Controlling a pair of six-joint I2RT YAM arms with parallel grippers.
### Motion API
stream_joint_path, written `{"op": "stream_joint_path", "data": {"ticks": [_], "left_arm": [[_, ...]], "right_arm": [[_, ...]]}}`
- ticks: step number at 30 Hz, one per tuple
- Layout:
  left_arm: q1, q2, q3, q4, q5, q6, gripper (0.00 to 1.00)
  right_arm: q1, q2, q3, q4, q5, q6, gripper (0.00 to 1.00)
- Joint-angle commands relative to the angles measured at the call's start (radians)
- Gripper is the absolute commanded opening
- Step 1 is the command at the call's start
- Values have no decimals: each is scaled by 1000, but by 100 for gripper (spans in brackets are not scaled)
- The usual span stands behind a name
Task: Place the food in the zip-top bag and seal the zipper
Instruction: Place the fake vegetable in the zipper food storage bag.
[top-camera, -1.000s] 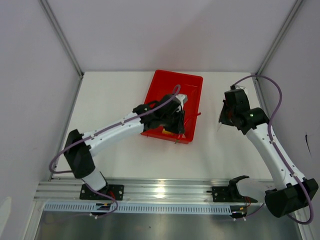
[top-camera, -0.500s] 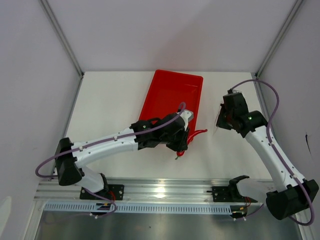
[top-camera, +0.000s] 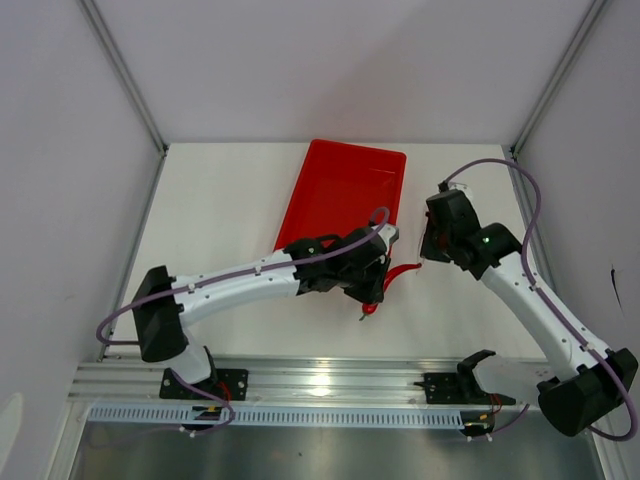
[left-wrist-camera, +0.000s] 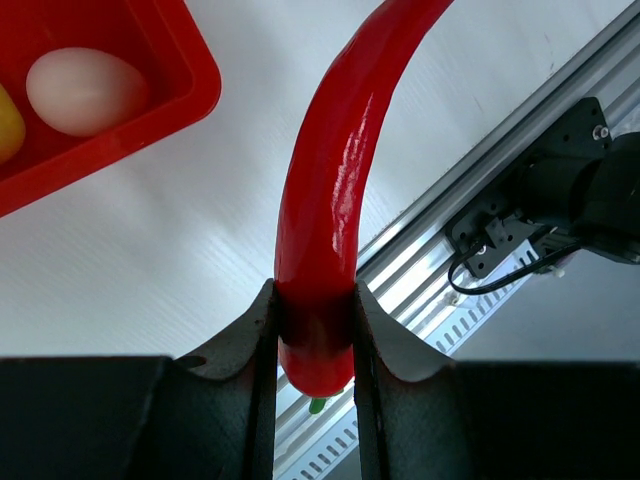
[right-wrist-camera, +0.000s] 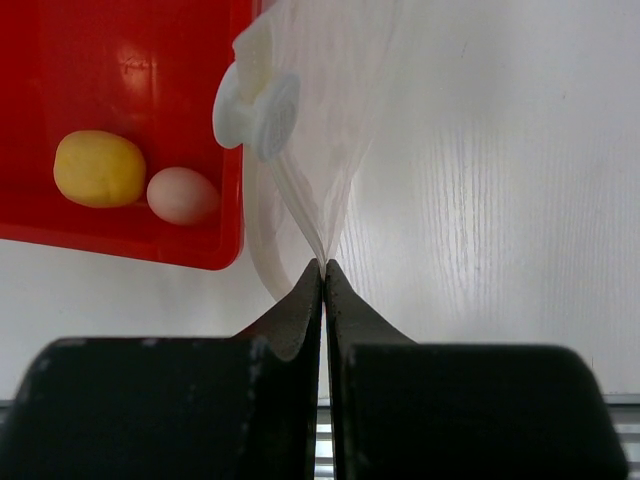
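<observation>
Both grippers are loaded. The left gripper (left-wrist-camera: 313, 300) pinches the chili pepper (left-wrist-camera: 335, 170) by its stem end, tip pointing right toward the zip-top bag (right-wrist-camera: 330, 90) pinched by the right gripper (right-wrist-camera: 323, 268).

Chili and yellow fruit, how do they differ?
The chili is long, slim and red; the yellow fruit is roundish. The chili is gripped by the left hand, outside the red tray; the yellow fruit lies loose inside it. Neither is in the bag yet.
</observation>
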Motion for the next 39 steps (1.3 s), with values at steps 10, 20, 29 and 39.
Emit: {"op": "stream_joint_path", "data": {"ticks": [10, 20, 29, 39], "left_arm": [[6, 80, 129, -56, -19, -26, 1], [25, 56, 97, -44, -30, -24, 1], [37, 16, 66, -15, -25, -19, 0], [36, -26, 54, -18, -10, -16, 1]], "right_arm": [[78, -8, 13, 15, 90, 49, 0], [98, -11, 9, 4, 119, 55, 0], [107, -5, 2, 5, 129, 55, 0], [107, 5, -1, 22, 145, 55, 0]]}}
